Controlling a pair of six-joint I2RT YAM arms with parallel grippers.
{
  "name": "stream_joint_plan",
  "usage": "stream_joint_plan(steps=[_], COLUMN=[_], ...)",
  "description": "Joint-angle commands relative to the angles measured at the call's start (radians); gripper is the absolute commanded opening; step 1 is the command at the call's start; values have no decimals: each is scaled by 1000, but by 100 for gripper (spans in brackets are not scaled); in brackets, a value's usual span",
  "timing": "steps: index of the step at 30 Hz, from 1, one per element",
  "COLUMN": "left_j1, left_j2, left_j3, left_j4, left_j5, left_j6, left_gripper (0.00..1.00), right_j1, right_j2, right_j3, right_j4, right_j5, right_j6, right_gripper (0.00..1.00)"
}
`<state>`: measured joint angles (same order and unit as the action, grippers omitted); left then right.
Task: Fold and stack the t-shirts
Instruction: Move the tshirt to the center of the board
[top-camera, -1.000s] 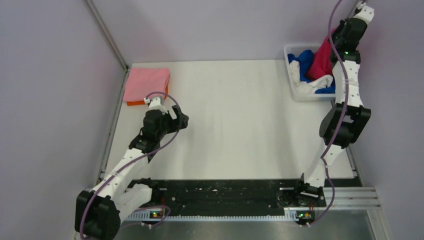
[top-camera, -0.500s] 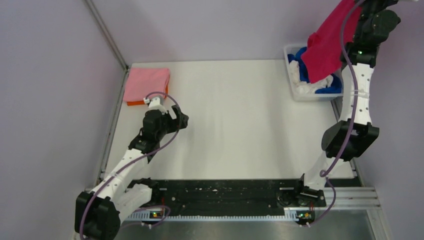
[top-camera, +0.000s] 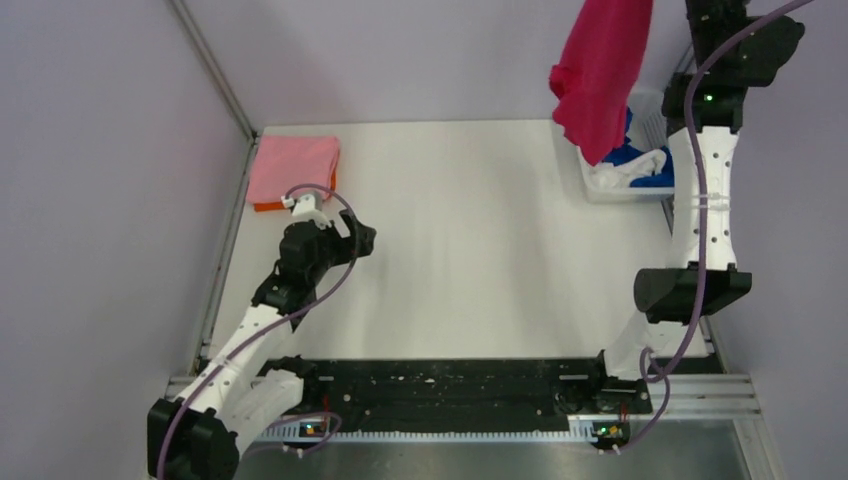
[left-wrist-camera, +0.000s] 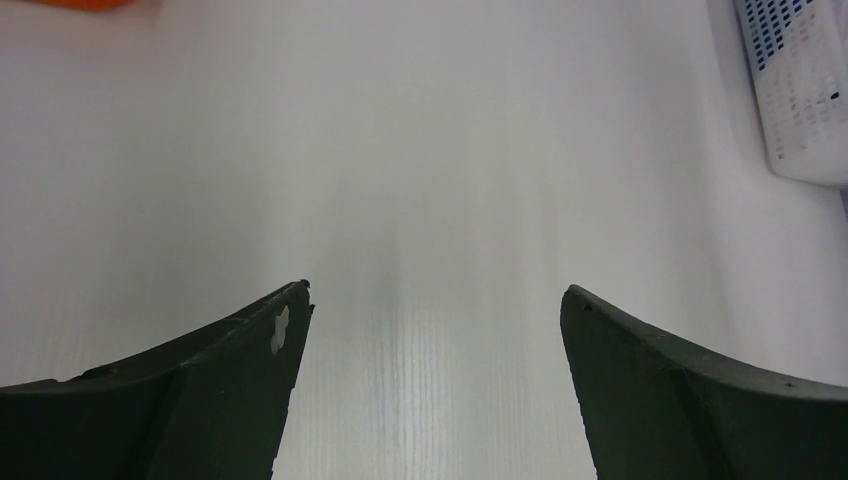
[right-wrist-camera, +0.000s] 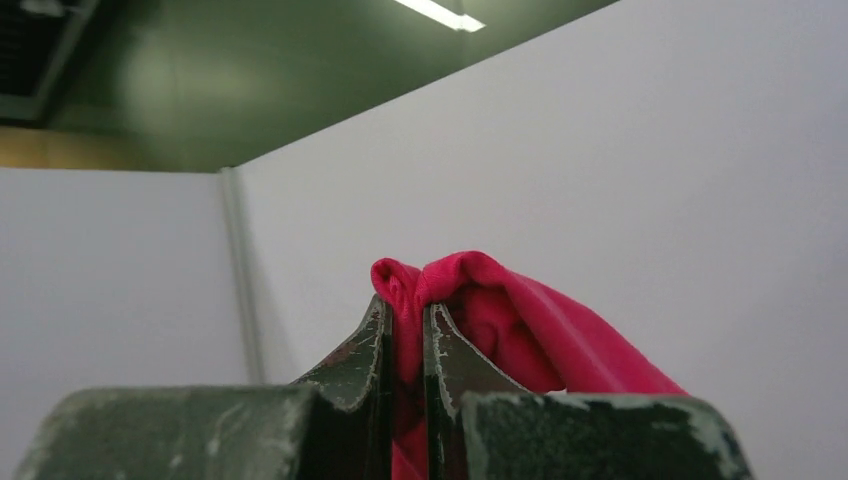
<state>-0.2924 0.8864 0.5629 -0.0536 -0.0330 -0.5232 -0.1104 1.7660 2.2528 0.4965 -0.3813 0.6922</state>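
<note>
Pinching crimson-pink t-shirt (top-camera: 600, 75) between right fingers (right-wrist-camera: 365, 350), closed tight on a fold of cloth; dangling it high over white mesh basket (top-camera: 600, 190) at far right bench (top-camera: 480, 250) corner, partly screening blue t-shirt (top-camera: 628, 155) and white t-shirt (top-camera: 620, 177) heaped inside. Hovering left fingers (left-wrist-camera: 240, 345) wide apart, gripping nothing, above bare mid-bench. Lying folded at far left corner, beside side rail (top-camera: 227, 240): light pink t-shirt (top-camera: 292, 168) over orange t-shirt (top-camera: 266, 207).
</note>
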Motion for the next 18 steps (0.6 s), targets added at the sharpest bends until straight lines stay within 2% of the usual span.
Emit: stream_joint_plan(steps=[1, 6, 11, 15, 18], left_j1=[2, 2, 1, 1, 1], left_j2=[-47, -116, -207, -278, -312], left_j3=[-2, 3, 8, 9, 10], left_j4=[21, -26, -89, -153, -197], left_j5=[8, -47, -109, -183, -225], left_j6=[-7, -11, -43, -77, -91], left_gripper=[99, 99, 99, 99, 99], right_j1=[120, 288, 470, 505, 505], right_j2=[-76, -135, -181, -283, -377], right_j3=[14, -89, -212, -497, -788], right_j4=[22, -10, -118, -73, -103], right_j5=[-165, -277, -385, -378, -224], right_j6=[79, 118, 5, -11, -164], right_gripper=[0, 0, 0, 0, 0])
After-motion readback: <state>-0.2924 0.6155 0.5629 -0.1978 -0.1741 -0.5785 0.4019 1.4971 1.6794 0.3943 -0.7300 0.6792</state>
